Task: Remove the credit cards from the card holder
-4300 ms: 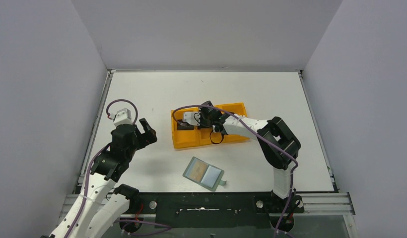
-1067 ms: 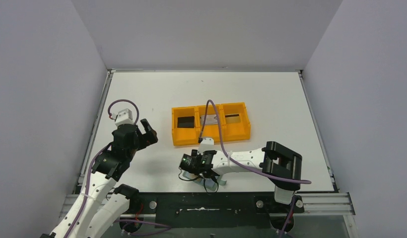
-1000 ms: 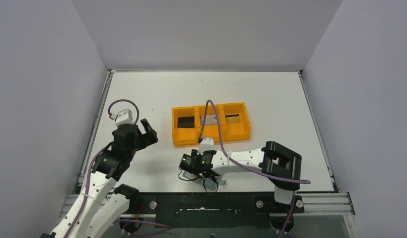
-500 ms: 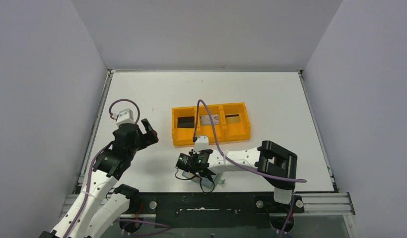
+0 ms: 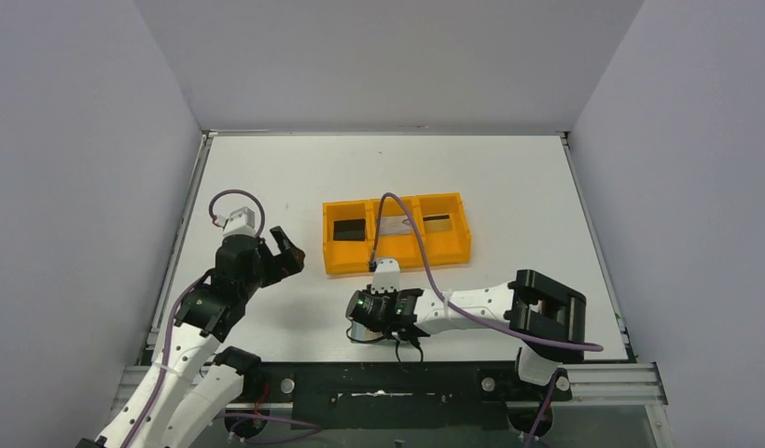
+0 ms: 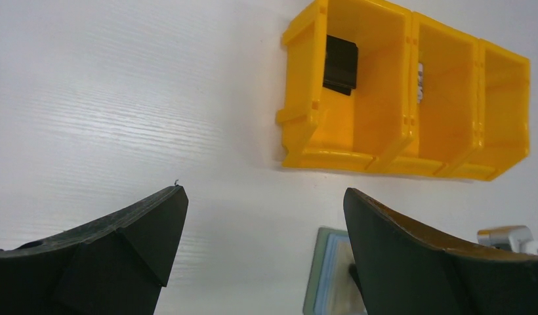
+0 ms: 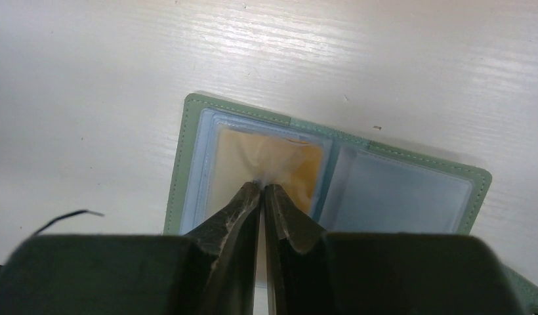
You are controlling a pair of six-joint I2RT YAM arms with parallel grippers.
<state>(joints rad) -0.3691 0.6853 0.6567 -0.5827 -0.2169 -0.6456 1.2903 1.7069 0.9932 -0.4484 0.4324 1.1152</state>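
Right gripper (image 7: 262, 188) at the open card holder (image 7: 187, 141).
We see its jaws narrowed to a slit, tips on 1 tan card (image 7: 296, 164); left gripper (image 6: 263, 197) gapes wide.

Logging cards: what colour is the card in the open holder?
The card is tan-brown, clearest in the right wrist view.
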